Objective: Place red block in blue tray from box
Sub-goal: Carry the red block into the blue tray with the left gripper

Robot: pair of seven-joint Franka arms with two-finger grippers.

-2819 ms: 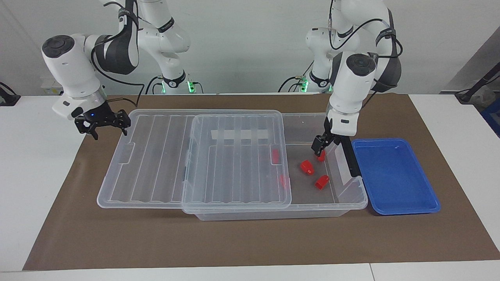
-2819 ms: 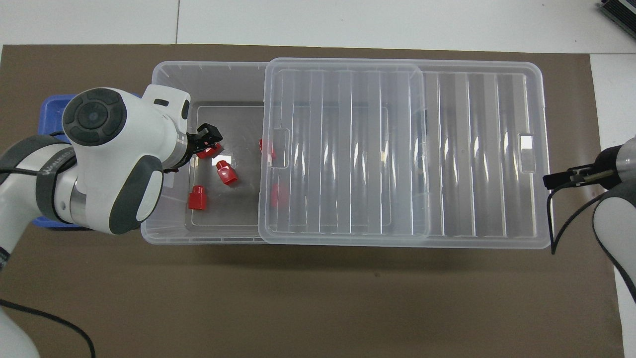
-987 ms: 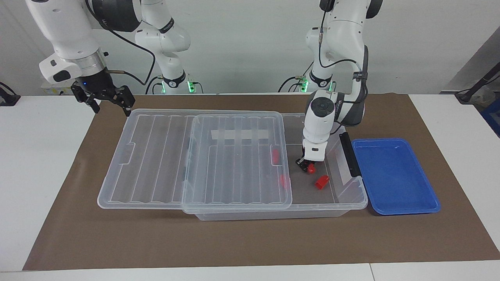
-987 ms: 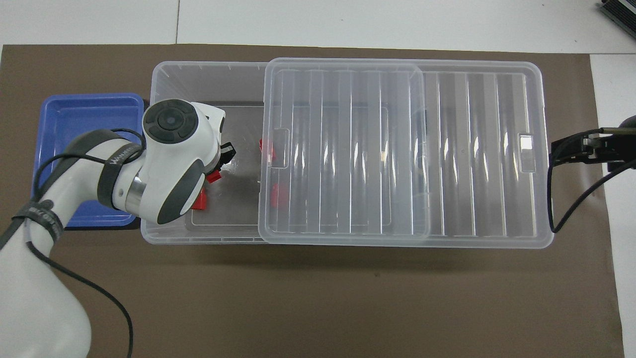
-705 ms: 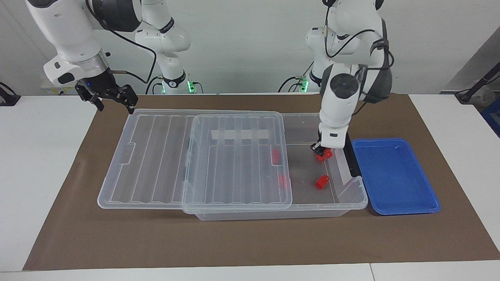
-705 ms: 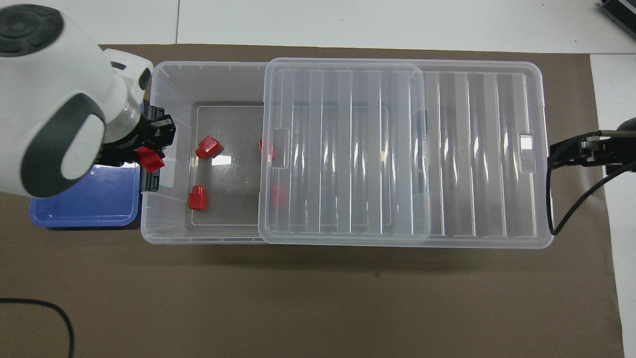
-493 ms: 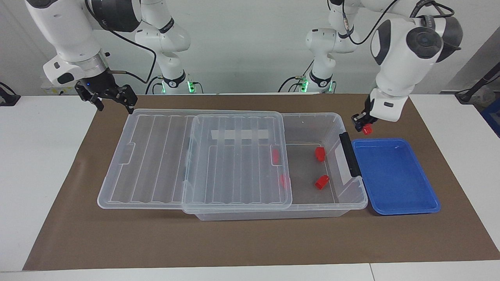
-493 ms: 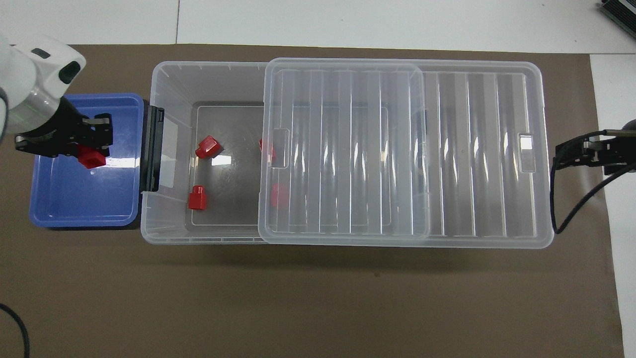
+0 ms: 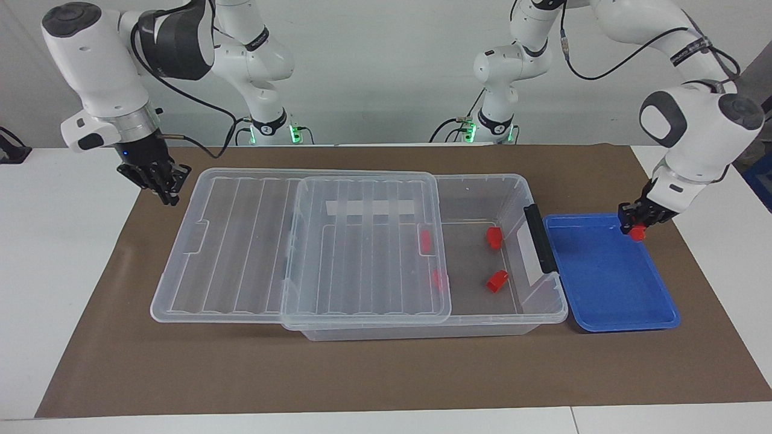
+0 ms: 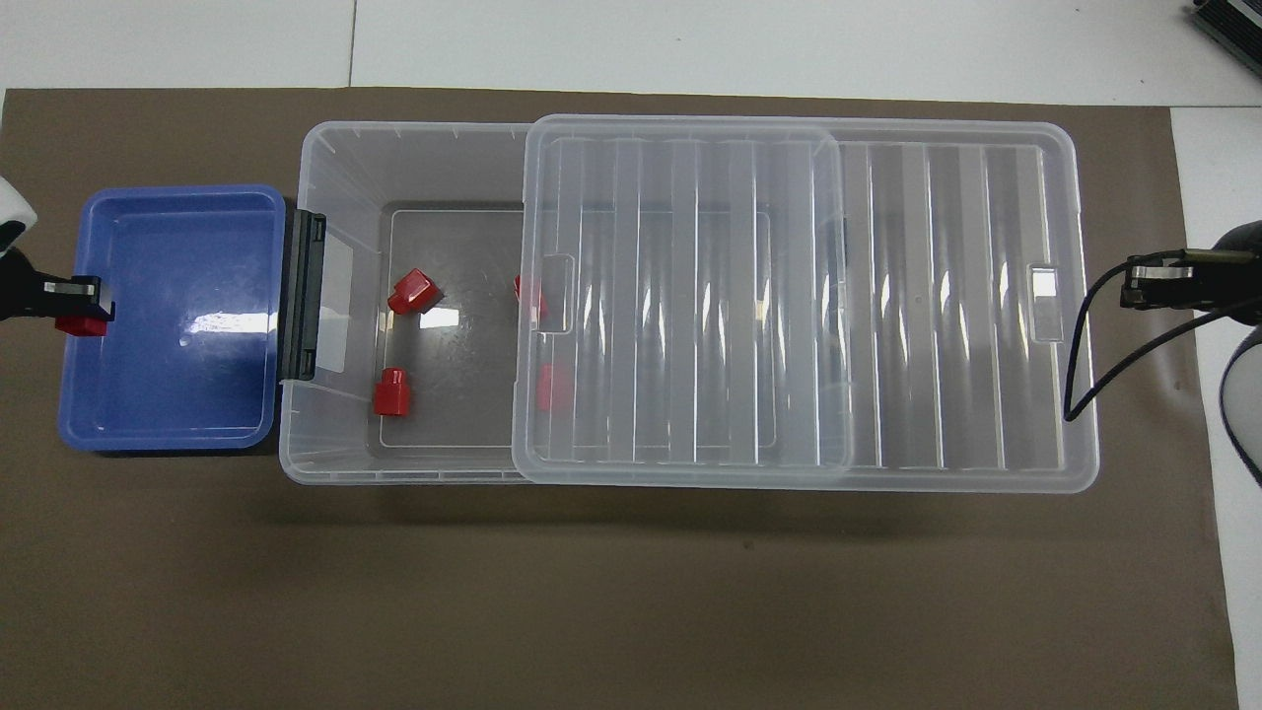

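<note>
My left gripper (image 9: pixel 635 229) is shut on a red block (image 9: pixel 637 234) and holds it high over the blue tray (image 9: pixel 609 277), at the tray's long side toward the left arm's end of the table. In the overhead view the left gripper (image 10: pixel 83 306) holds the block (image 10: pixel 79 324) at the tray's (image 10: pixel 177 394) outer rim. The clear box (image 9: pixel 543 313) stands beside the tray. Two red blocks (image 9: pixel 494 237) (image 9: pixel 497 281) lie in its open part. Two more (image 9: pixel 426 241) (image 9: pixel 438 278) show through the lid. My right gripper (image 9: pixel 161 184) waits in the air by the lid's end.
The ribbed clear lid (image 9: pixel 241 241) is slid toward the right arm's end, half on the box and half overhanging it. The box's black handle (image 9: pixel 538 238) faces the tray. A brown mat (image 9: pixel 386 374) covers the table.
My left gripper picked a red block out of the box, lifted it over the handle and carried it across the tray to its outer rim. My right gripper rose and turned at the lid's end.
</note>
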